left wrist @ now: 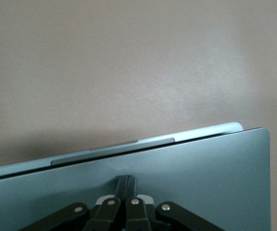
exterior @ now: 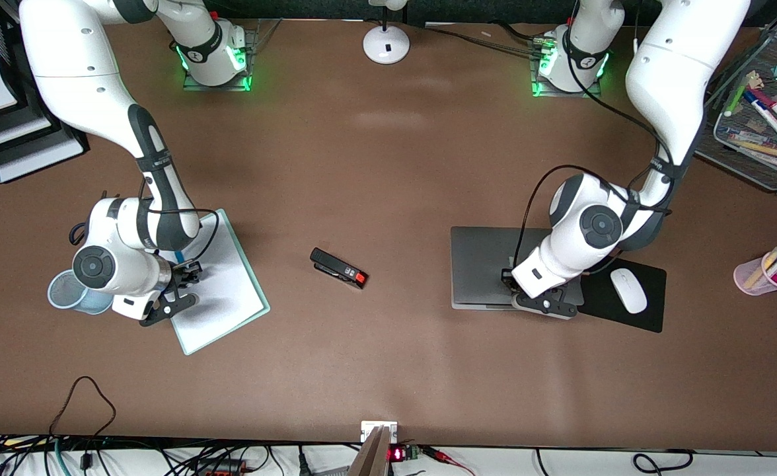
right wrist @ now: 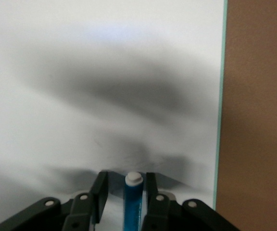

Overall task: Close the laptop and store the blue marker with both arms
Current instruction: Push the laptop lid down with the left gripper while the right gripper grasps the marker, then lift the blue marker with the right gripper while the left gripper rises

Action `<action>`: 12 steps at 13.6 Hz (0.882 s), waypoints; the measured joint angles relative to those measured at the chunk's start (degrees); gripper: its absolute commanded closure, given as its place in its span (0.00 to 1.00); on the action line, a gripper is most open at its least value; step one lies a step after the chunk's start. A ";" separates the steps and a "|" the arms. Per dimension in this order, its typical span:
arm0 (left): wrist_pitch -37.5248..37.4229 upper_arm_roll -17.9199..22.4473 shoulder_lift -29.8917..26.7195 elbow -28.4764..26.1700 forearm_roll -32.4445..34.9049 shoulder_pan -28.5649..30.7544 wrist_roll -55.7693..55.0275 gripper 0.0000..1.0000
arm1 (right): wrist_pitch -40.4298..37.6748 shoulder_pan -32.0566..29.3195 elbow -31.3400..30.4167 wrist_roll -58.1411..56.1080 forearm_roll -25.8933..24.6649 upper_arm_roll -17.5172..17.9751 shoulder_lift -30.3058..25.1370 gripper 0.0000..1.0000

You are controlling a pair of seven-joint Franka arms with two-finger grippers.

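Note:
The silver-grey laptop [exterior: 481, 264] lies toward the left arm's end of the table. Its lid [left wrist: 201, 168] is down almost flat, with a thin dark gap above the base edge [left wrist: 129, 147]. My left gripper [exterior: 544, 301] [left wrist: 127, 182] is shut and empty, with its fingertips on the lid near the edge nearest the front camera. The blue marker [right wrist: 132, 202], with a whitish end, lies on the white board [exterior: 230, 291] [right wrist: 105, 72]. My right gripper [exterior: 187, 285] [right wrist: 126, 185] is open low over the board, one finger on each side of the marker. The right arm hides part of the marker in the front view.
A black stapler [exterior: 339, 268] lies mid-table. A blue mesh cup [exterior: 65, 291] stands beside the right gripper. A white mouse [exterior: 628, 291] sits on a black pad beside the laptop. A pink cup of pens [exterior: 768, 271], a mesh tray of markers [exterior: 745, 158] and a lamp base [exterior: 386, 43] stand around.

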 measured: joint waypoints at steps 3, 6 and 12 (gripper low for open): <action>0.77 0.35 2.93 2.08 0.03 -0.06 0.01 1.00 | 0.00 -0.01 0.05 0.00 0.00 0.00 -0.10 0.59; 0.78 0.35 4.20 2.88 0.03 -0.24 0.01 1.00 | -0.01 -0.04 0.04 0.00 0.00 -0.01 -0.10 0.59; 0.86 0.41 4.85 3.23 0.03 -0.26 0.01 1.00 | -0.06 -0.42 -0.18 -0.01 0.00 -0.06 -0.09 0.65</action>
